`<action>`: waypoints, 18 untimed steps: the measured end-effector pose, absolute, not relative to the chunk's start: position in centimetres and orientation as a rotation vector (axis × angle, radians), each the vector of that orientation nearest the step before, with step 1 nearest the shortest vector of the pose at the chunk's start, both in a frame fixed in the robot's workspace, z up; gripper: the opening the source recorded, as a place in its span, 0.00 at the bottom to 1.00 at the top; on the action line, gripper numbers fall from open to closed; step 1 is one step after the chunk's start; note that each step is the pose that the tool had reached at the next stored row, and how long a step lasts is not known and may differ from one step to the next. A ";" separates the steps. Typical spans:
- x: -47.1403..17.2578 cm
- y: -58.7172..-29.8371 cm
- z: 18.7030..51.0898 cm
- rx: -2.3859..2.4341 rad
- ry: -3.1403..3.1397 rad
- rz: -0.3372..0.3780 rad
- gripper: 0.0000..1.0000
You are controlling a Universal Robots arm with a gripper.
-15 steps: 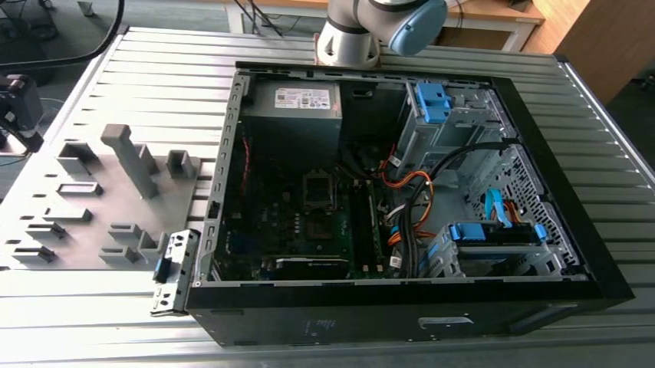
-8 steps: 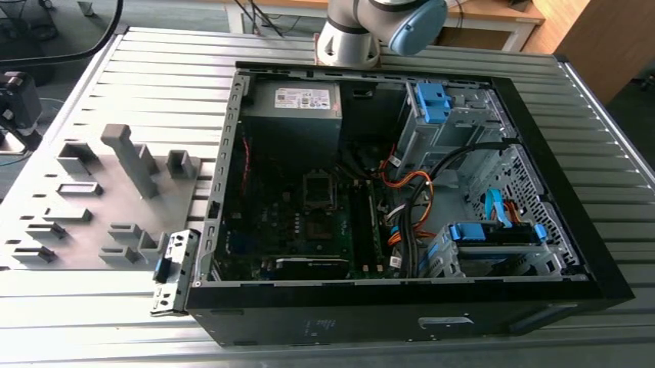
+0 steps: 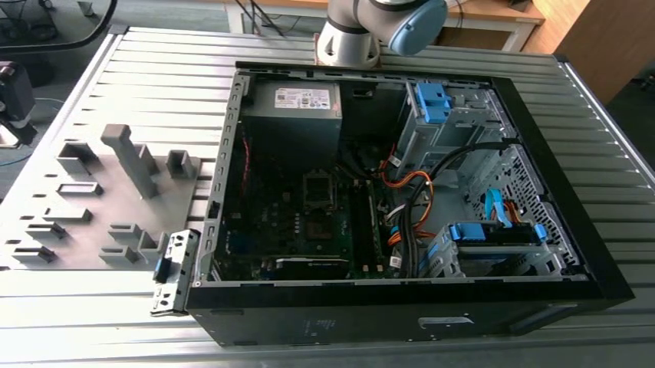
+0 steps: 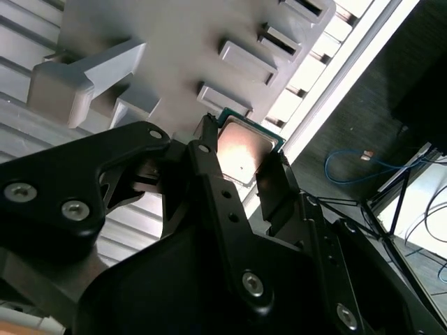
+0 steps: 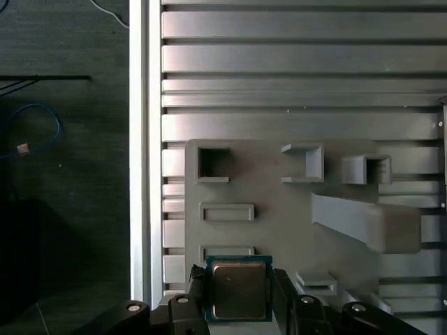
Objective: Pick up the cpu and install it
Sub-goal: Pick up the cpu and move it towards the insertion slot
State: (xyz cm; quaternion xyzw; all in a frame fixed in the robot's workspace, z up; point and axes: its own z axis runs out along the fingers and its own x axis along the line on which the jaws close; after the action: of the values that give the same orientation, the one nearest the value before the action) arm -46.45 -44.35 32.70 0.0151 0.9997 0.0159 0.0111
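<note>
cpu (image 5: 239,289): square chip, silver-grey top, green rim.

First wrist view: the cpu sits between the two black fingers (image 5: 198,287) of the gripper (image 5: 239,279), with one finger against each opposite edge. It lies over the edge of the grey fixture plate (image 5: 265,195).

Second wrist view: the cpu (image 4: 244,148) is clamped between the fingers (image 4: 213,174), which are set narrow and closed on its sides.

Exterior view: the fixture plate (image 3: 174,207) lies on the slatted table (image 3: 82,314), to the exterior view's left of the open computer case (image 3: 358,326).

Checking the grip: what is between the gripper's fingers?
The cpu sits there, one finger of the gripper against each side edge. This shows in both wrist views.
</note>
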 end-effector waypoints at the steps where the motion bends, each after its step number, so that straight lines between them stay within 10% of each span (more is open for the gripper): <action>1: -46.4 -44.3 33.0 0.047 3.119 0.049 0.47; 18: -46.4 -44.3 35.3 0.047 3.119 0.050 0.47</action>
State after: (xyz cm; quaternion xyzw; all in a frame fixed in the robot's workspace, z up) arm -46.44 -44.35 35.26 0.0150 0.9997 0.0159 0.0111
